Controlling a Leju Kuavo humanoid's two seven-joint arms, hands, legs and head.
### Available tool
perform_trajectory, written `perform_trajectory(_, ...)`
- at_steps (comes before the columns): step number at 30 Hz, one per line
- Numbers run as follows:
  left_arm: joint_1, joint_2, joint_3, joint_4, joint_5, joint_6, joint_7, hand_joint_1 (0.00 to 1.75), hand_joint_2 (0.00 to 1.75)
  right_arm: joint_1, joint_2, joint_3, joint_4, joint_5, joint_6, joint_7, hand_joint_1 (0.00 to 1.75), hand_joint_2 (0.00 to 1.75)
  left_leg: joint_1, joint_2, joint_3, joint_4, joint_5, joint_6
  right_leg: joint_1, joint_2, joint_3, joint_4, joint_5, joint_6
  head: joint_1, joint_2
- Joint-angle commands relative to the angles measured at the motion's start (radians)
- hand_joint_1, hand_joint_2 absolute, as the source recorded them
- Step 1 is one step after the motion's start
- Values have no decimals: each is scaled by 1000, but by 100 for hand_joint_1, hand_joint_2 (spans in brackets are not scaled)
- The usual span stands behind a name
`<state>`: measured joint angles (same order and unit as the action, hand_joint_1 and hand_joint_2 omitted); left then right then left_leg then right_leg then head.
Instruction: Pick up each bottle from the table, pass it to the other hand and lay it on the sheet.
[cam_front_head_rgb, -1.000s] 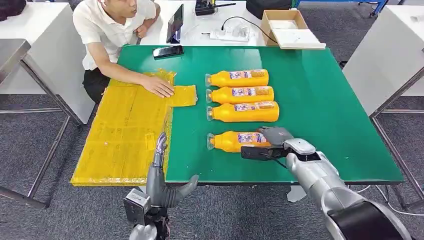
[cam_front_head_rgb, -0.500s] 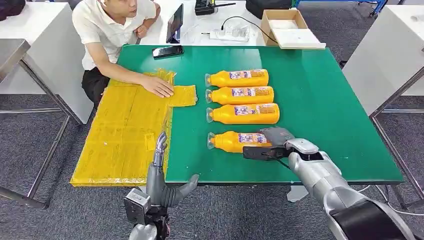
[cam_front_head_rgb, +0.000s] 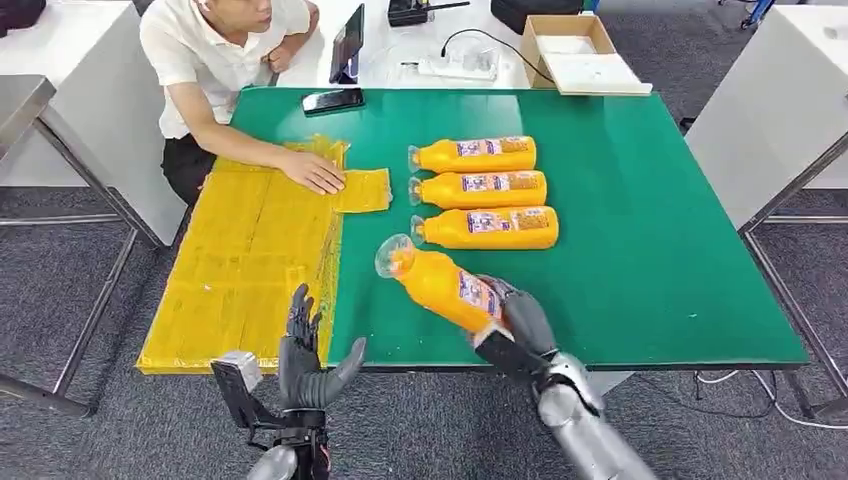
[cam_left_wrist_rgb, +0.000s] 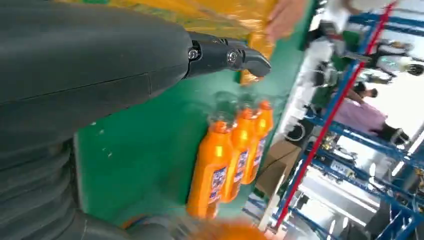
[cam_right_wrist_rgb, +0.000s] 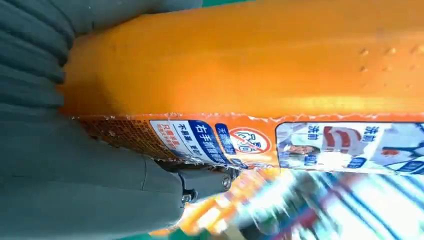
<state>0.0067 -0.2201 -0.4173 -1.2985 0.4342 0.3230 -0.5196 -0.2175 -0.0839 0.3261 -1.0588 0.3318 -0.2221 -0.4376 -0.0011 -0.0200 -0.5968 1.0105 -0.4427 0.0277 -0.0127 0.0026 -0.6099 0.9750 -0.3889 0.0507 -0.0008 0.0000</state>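
The right robot hand (cam_front_head_rgb: 518, 322) grips an orange bottle (cam_front_head_rgb: 440, 284) by its base, tilted above the green worktop (cam_front_head_rgb: 640, 240), cap toward the yellow sheet (cam_front_head_rgb: 250, 260). The left robot hand (cam_front_head_rgb: 303, 352) hangs open beside it.

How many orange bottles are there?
4. Three bottles lie side by side on the green table. The right hand holds the fourth.

Bright, even overhead light with soft shadows; both wrist views are motion-blurred, with glare from the background
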Motion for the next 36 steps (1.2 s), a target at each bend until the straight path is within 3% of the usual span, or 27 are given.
perform_trajectory(1,15,63,-31,-4,52,-125,13,0,175,91,63,-2,-247,-11,-55,-35,175,175,0,4,4,0,-3,-2,1,2,3,0,-3,-2,0,0)
perform_trajectory(10,5,71,-40,-7,29,-216,-13,0,175,47,76,72,-147,0,5,-44,175,175,-1,5,3,-1,-2,-2,-1,3,2,-1,-2,-4,1,0)
perform_trajectory(14,-8,69,-60,9,-27,-280,-21,0,175,-8,108,186,10,31,109,-27,175,175,-1,5,3,-1,-2,-1,0,4,2,-1,-1,-3,1,0)
perform_trajectory(18,-24,56,-52,38,-50,-294,-6,0,175,-61,156,281,163,82,119,-53,175,175,0,10,7,-3,-3,-2,1,7,5,-3,-1,-4,1,0)
perform_trajectory(28,-39,47,-41,64,-44,-293,16,0,175,-59,162,330,160,105,124,-63,175,175,-1,4,1,-1,-1,-1,-1,1,1,-1,-1,-2,1,0)
perform_trajectory(36,-61,29,-18,92,35,-323,71,0,175,-58,197,444,167,133,121,-57,175,175,0,5,4,0,-3,-2,0,2,2,0,-3,-4,1,0)
